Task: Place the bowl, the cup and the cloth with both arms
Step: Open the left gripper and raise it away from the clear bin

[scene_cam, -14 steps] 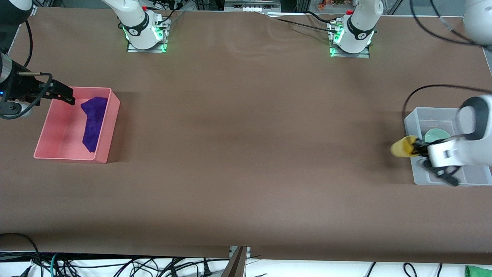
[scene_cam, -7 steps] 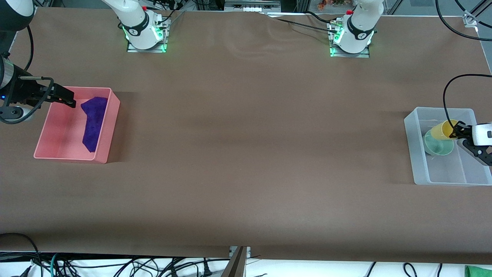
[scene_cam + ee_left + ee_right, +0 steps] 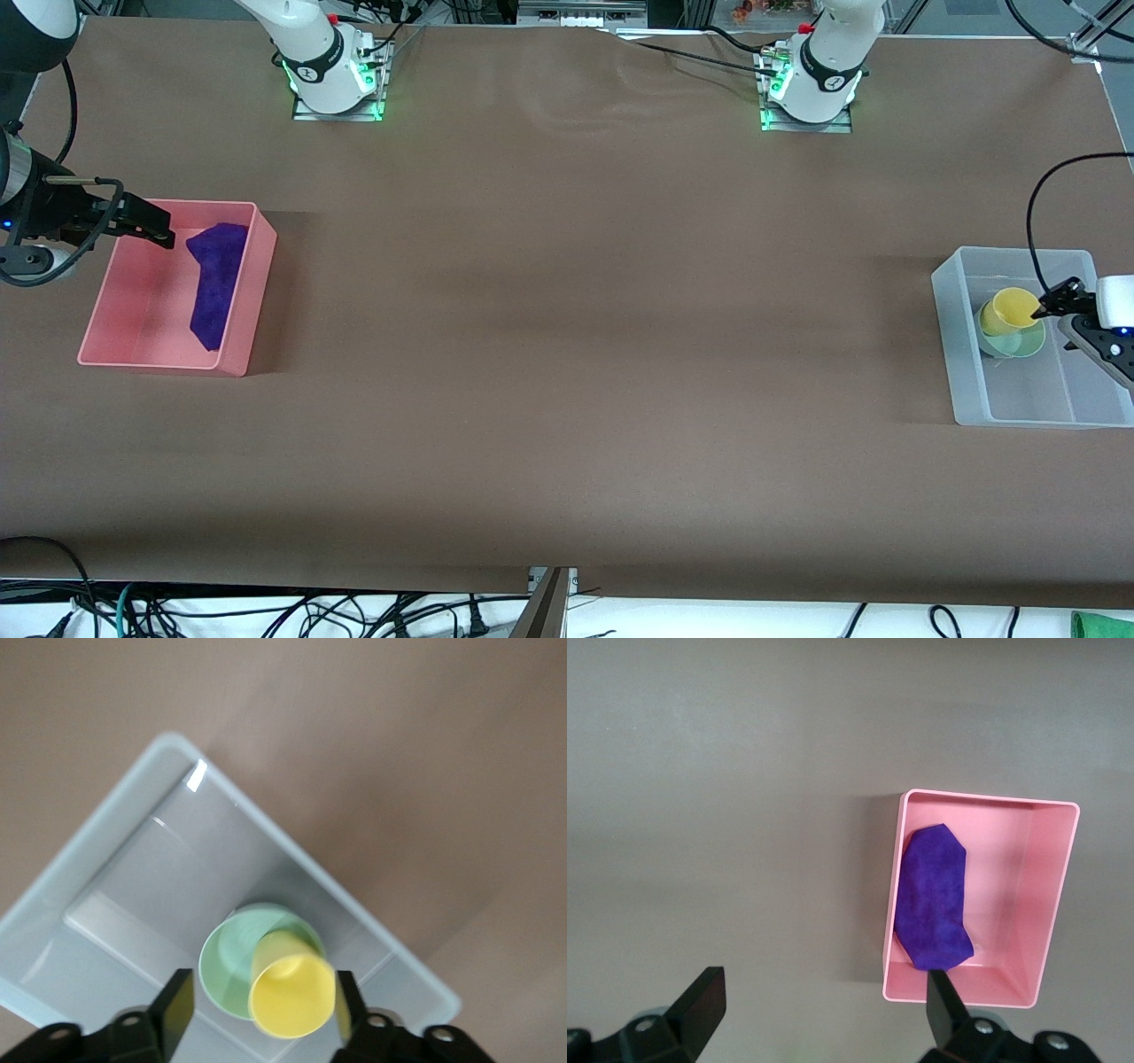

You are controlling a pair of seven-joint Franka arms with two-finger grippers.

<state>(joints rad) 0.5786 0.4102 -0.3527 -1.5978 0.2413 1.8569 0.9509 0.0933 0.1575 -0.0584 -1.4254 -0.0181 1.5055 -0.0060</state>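
Note:
The yellow cup leans tilted inside the pale green bowl, which stands in a clear plastic bin at the left arm's end of the table. My left gripper hangs open just above them. In the left wrist view the cup lies between the spread fingers of my left gripper, over the bowl. The purple cloth lies in a pink bin at the right arm's end. My right gripper is open and empty over that bin's edge. The right wrist view shows my right gripper and the cloth.
The clear bin holds only the bowl and cup; its half nearer the front camera is bare. The pink bin has bare floor beside the cloth. Brown table stretches between the two bins. Cables hang at the table's edges.
My left gripper carried the cup from the clear bin's edge to over the bowl and opened; the cup now rests in the bowl. My right gripper held still.

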